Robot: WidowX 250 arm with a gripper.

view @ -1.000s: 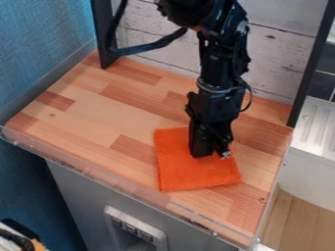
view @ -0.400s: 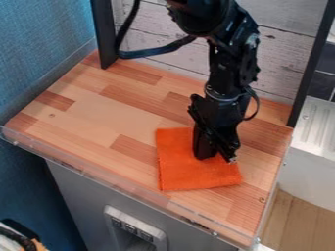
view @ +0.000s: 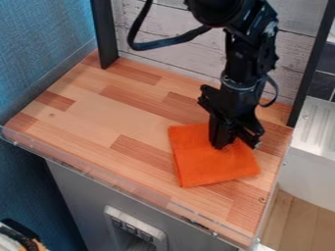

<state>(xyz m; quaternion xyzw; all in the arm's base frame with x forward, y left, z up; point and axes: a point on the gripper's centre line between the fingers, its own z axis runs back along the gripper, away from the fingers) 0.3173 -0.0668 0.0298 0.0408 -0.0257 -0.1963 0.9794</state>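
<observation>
While my gripper (view: 234, 143) is down at the far part of the orange cloth (view: 210, 167), the handling looks to me under way rather than finished. Reaching the cloth is done; it lies spread on the wooden tabletop (view: 98, 122), not lifted off it. How much is left, I cannot judge. Nor can I tell whether I am open or clamped on the cloth. I count one gripper, one cloth and one tabletop, plus two black posts (view: 103, 37) beyond the cloth and one white wall (view: 173, 37) behind it.
</observation>
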